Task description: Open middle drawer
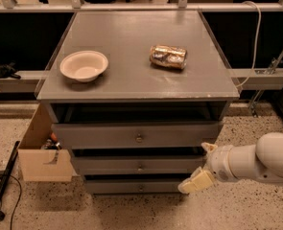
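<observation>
The grey cabinet has three stacked drawer fronts. The middle drawer (107,166) is a low grey panel with a small round knob (140,167) at its centre, and it sits pushed in between the taller top drawer (98,136) and the narrow bottom drawer (122,187). My gripper (202,165) hangs at the right end of the middle drawer front, well to the right of the knob. Its cream fingers (196,181) are spread open and hold nothing. The white arm (261,163) reaches in from the right edge.
On the cabinet top (131,80) sit a white bowl (84,65) and a crumpled foil bag (168,56). An open cardboard box (38,157) stands against the cabinet's left side. A black pole (3,186) lies on the speckled floor at the left.
</observation>
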Robot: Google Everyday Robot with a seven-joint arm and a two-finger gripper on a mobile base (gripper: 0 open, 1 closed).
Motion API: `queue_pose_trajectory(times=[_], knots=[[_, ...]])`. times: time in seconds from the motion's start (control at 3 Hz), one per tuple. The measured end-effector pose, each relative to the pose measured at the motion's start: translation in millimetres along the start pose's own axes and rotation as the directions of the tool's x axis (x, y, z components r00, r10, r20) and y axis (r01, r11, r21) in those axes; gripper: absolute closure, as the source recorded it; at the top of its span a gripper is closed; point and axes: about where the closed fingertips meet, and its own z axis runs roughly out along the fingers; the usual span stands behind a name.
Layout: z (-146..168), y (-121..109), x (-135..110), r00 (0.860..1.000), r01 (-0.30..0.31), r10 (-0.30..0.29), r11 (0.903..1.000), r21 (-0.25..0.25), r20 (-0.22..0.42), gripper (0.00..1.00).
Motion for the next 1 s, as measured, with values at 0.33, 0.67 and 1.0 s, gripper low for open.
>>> queue_pose_trajectory(times=[0.33, 0.67, 1.0], knots=[[7, 13, 12, 0.989, 0.145, -0.147, 0.9874, -0.063, -0.033, 0.0], [5, 21, 48, 0.953, 0.265, -0.278, 0.9574, -0.114, -0.116, 0.0], [5, 21, 48, 0.953, 0.265, -0.278, 0.9574, -0.114, -0.117, 0.0]])
